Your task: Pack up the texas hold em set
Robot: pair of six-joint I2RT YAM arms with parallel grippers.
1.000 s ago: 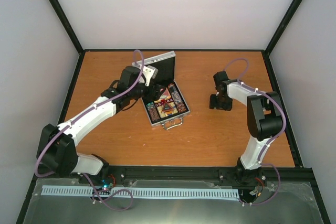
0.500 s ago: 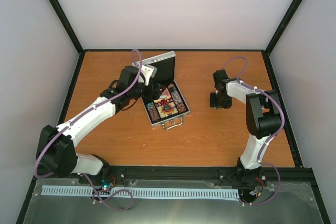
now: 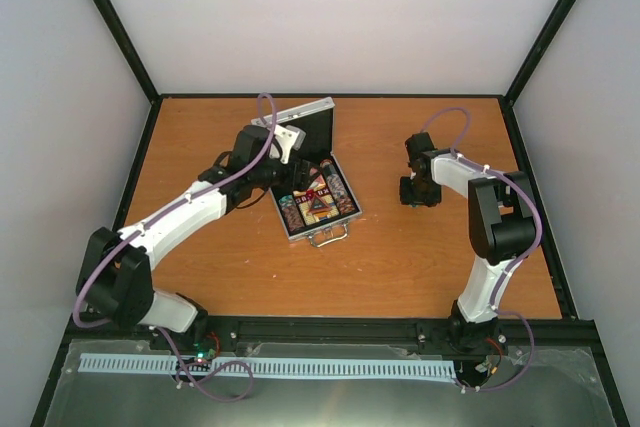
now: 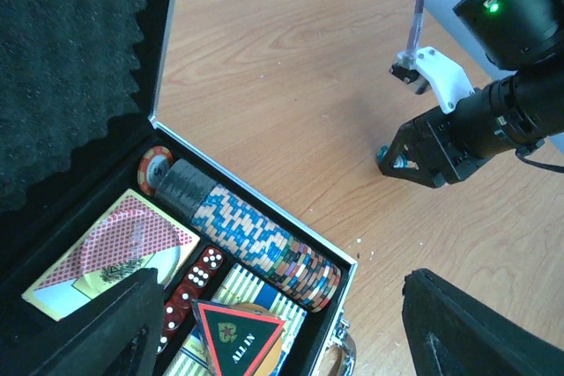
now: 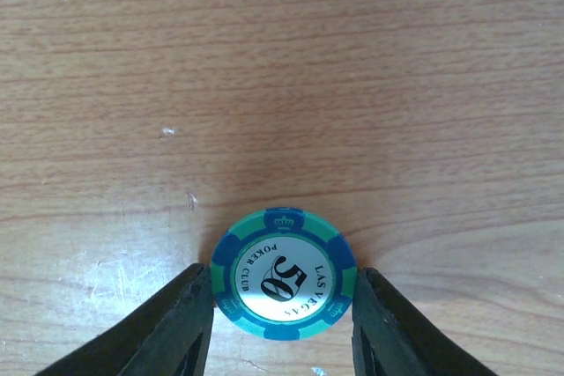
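The silver case (image 3: 345, 215) of the texas hold em set lies open mid-table, its foam-lined lid (image 4: 70, 68) raised. Inside it are a row of chips (image 4: 256, 239), playing cards (image 4: 115, 248), red dice (image 4: 189, 283) and a triangular "ALL IN" button (image 4: 240, 341). My left gripper (image 4: 286, 323) hangs open well above the case's contents, holding nothing. To the right of the case, a green and blue "50" chip (image 5: 284, 286) lies flat on the table. My right gripper (image 5: 284, 292) is down on the wood there, with one finger against each side of the chip.
The case's metal handle (image 3: 328, 237) points toward the near edge. Black frame rails (image 3: 330, 97) border the orange wooden table (image 3: 420, 257), with white walls behind. Bare wood separates the case from the right gripper (image 3: 418, 192).
The right gripper's fingers have drawn in on the chip while staying in place. The left arm has shifted slightly over the case, its jaws unchanged.
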